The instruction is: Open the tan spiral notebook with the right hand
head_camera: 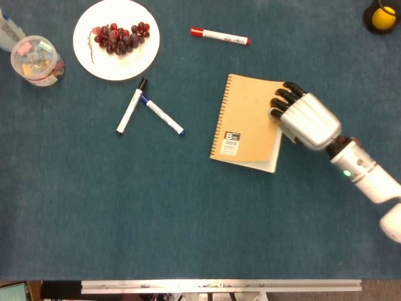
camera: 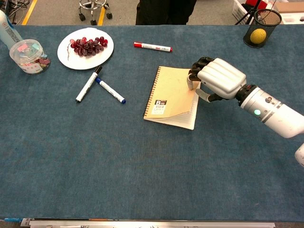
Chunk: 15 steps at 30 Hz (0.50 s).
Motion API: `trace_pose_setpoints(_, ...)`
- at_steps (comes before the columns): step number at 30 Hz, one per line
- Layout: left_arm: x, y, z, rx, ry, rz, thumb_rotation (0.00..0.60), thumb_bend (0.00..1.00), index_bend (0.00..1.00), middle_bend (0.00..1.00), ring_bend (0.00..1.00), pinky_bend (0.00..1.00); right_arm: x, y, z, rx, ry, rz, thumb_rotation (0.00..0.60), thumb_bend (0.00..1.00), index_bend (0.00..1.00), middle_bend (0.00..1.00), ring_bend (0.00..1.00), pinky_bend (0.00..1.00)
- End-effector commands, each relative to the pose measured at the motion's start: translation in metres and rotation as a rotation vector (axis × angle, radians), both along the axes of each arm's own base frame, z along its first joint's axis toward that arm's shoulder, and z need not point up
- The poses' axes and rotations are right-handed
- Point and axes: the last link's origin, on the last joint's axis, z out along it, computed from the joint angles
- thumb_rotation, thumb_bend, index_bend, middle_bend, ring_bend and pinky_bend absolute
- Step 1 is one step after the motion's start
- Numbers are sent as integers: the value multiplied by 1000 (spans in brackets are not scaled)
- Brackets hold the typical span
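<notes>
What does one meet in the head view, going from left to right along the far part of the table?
Clear tub of clips → white plate of grapes → red marker → yellow ball in a black cup.

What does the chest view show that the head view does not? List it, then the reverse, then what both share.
Only the chest view shows the floor beyond the table, with a chair base and a dark-clothed person, plus the whole black mesh cup around the yellow ball.

Only the head view shows the whole metal rail along the table's near edge.

Both show the right hand at the tan spiral notebook's right edge, its cover lifted off the pages at the lower right corner, the white plate of grapes, three markers and the clear tub.
</notes>
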Motion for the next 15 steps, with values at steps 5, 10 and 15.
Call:
trace_pose_setpoints(5,3,1,-1,-3,-2,-10,600,408,248,155,179,102,-29,16,38,-25,17,-19,600,473,806,434,263,207)
trace_pose_setpoints(10,5,2,-3,-7,-4,-17,600,408,248,155,179,103,-46,29,74,-59,38,-27,600,473,809,438,267,206)
trace_pose_setpoints(15,8,3,-3,-9,-10,-25,600,408,248,155,179,102,-44,34,94,-78,27,-10,600,472,809,439,267,207)
